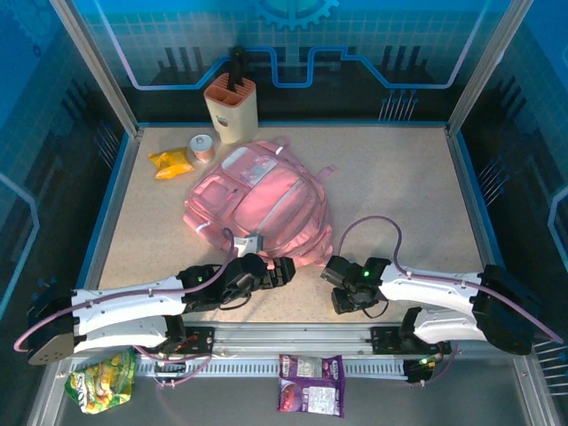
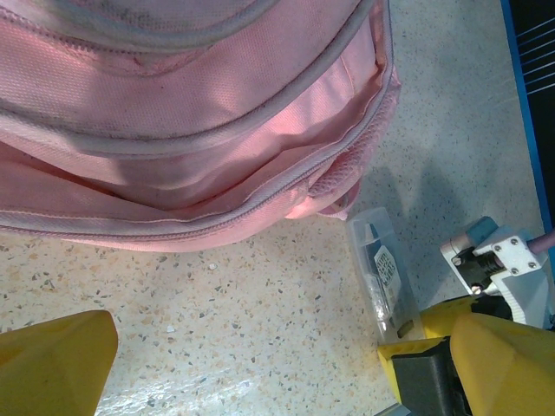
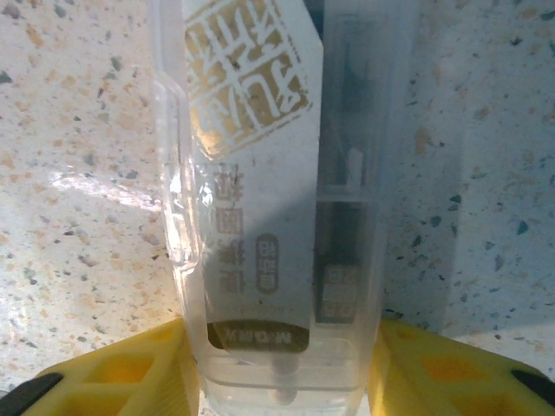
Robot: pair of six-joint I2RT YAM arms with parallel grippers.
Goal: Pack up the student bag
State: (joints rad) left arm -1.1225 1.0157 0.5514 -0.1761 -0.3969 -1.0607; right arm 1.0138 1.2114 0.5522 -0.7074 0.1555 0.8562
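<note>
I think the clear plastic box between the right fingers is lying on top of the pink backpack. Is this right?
No. The clear plastic box between the right fingers lies on the table beside the pink backpack, not on it. The left wrist view shows this.

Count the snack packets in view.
3: yellow packet on the table, far-left of the pink backpack; green packet past the table's near edge, left side; purple packet past that edge, centre. Others may be hidden inside the backpack.
</note>
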